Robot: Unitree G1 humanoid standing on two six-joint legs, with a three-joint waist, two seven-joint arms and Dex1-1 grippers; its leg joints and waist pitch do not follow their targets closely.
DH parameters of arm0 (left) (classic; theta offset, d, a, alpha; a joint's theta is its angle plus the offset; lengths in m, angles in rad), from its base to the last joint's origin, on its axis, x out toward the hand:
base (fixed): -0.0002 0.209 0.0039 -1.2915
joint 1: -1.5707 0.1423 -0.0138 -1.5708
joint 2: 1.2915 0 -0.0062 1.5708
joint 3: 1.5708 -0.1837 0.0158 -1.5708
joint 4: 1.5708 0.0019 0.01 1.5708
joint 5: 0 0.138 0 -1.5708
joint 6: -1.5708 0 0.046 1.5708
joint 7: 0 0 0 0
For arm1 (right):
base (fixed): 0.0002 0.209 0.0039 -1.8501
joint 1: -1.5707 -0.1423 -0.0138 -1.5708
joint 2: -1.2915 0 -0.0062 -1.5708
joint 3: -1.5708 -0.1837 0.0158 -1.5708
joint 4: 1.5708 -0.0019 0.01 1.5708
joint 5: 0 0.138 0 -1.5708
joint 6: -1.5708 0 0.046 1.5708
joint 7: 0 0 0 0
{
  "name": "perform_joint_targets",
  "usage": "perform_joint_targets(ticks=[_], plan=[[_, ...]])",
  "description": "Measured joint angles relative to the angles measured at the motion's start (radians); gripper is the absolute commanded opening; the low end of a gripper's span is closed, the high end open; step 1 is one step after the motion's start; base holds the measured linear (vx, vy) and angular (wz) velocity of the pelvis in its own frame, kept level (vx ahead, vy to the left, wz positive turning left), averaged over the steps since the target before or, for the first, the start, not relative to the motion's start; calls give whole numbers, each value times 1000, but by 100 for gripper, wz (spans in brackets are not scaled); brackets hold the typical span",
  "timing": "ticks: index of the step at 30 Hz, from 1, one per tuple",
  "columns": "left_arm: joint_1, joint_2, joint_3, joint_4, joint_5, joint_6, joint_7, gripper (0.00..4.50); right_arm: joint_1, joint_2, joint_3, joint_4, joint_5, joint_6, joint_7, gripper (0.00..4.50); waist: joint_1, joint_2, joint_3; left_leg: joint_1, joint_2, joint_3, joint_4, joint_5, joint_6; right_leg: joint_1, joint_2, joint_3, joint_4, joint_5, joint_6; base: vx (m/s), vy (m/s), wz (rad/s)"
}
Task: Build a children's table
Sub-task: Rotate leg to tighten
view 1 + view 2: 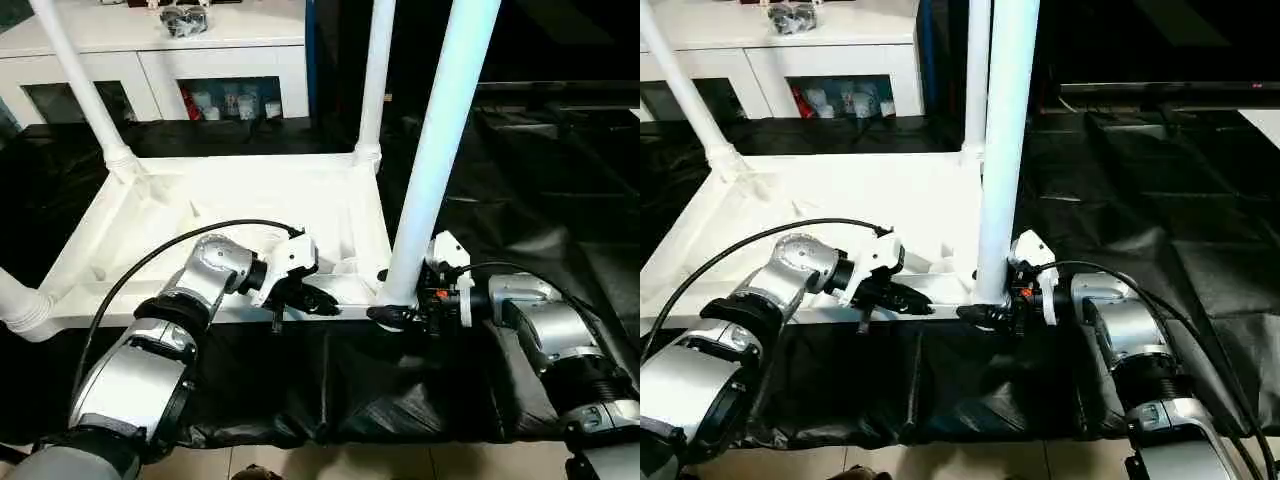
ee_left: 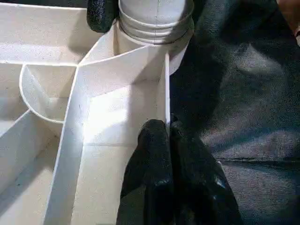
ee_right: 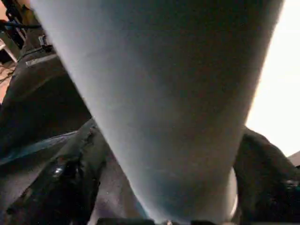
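The children's table lies upside down on black cloth, its white ribbed underside [image 1: 250, 200] facing up. White legs stand in its corner sockets: far left [image 1: 80, 80], far right [image 1: 375, 80], and a thick near-right leg [image 1: 440, 150]. My left gripper [image 1: 310, 298] is at the near rim, shut on the thin rim wall [image 2: 166, 93] beside that socket. My right gripper [image 1: 395, 312] is at the base of the near-right leg [image 3: 164, 93]. It is open, with one black finger [image 3: 61, 183] on each side of the leg.
A white cabinet [image 1: 150, 60] with glass doors stands behind the table. Crumpled black cloth [image 1: 520, 200] covers the floor to the right. A black cable [image 1: 150, 260] loops over my left forearm. Bare floor tiles [image 1: 330, 460] show at the near edge.
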Motion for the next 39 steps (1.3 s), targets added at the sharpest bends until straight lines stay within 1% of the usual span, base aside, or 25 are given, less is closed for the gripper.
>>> perform_joint_targets(ticks=[4,5,6,8,9,11,16,20,21,24,25,27,29,31,33,34,35,37,39], plan=[[0,0,-1,0,0,0,-9,0,-1,-1,-2,0,6,15,0,329,0,3,-2,0,0,0,0,0,0,0,0,0,0,0,0,0,0,0],[0,0,-1,1,0,0,-10,0,-2,-1,-2,0,6,18,0,329,0,4,-3,0,0,0,0,0,0,0,0,0,0,0,0,0,0,0],[0,0,-1,2,0,0,-11,0,-2,-1,-2,-1,6,19,0,317,0,5,-3,0,0,0,0,0,0,0,0,0,0,0,0,0,0,0],[0,0,-1,3,0,0,-16,0,-2,-1,-2,-1,6,22,1,303,1,5,-3,0,0,0,0,0,0,0,0,0,0,0,0,0,0,0],[0,0,-1,3,0,0,-17,0,-2,-1,-2,-1,7,23,2,303,2,5,-3,0,0,0,0,0,0,0,0,0,0,0,0,0,0,0],[0,0,-1,3,0,0,-18,0,-2,0,-2,-1,7,27,5,285,3,5,-3,-1,0,0,0,0,0,0,0,0,0,0,0,0,0,0],[0,0,-1,4,0,0,-18,0,-1,0,-2,-1,7,30,5,267,3,5,-3,-1,0,0,0,0,0,0,0,0,0,0,0,0,0,0],[0,0,0,4,0,3,-16,0,0,2,-5,-2,7,28,-2,264,3,5,-3,0,0,0,0,0,0,1,0,0,0,0,1,0,0,0],[0,-1,5,5,0,10,3,0,5,14,-18,-1,5,20,-35,264,2,5,-3,0,0,0,0,0,0,1,0,0,0,0,1,0,0,0],[-4,-13,28,13,0,45,110,0,3,77,-74,23,-6,4,-213,263,-5,5,-3,0,0,0,0,0,0,0,0,0,0,-3,5,0,0,0],[-6,-19,29,13,0,53,131,0,-1,85,-83,31,-8,3,-246,262,-7,5,-3,0,-1,0,0,0,0,0,0,0,0,-3,5,0,0,0],[-7,-41,44,13,-1,73,191,0,-8,122,-123,54,-7,1,-358,262,-12,2,-2,0,0,0,0,0,0,0,0,1,0,-3,6,0,0,0],[-7,-69,63,13,-1,98,263,0,-26,174,-169,86,-7,-2,-499,262,-23,1,-2,1,-1,0,1,0,0,0,0,1,-1,-3,6,0,0,0],[-7,-97,72,14,-5,114,308,0,-47,195,-185,112,-13,-12,-592,262,-35,1,-2,1,-1,0,1,0,0,0,-1,1,-1,-4,6,0,0,0],[-7,-120,84,17,-11,123,361,0,-74,229,-206,152,-25,-37,-693,262,-42,1,-2,0,-1,0,1,0,0,-1,-1,1,-1,-4,6,0,0,0],[-7,-128,87,19,-15,124,380,0,-81,245,-216,168,-27,-57,-739,318,-44,1,-2,0,-1,0,1,0,0,-1,-1,1,-1,-3,6,0,0,0],[-7,-134,88,19,-18,124,390,0,-81,253,-223,173,-27,-72,-761,318,-44,2,-2,0,-1,-1,1,0,0,-1,0,1,-1,-4,6,0,0,0],[-7,-144,88,19,-19,124,393,0,-82,262,-229,185,-30,-95,-789,337,-43,2,-3,0,-1,-1,0,0,0,-1,0,0,-1,-3,6,0,0,0],[-7,-148,86,19,-19,115,392,0,-83,264,-237,185,-29,-99,-792,360,-37,3,-3,-1,-1,0,-1,0,0,-1,0,0,-1,-3,6,0,0,0]])
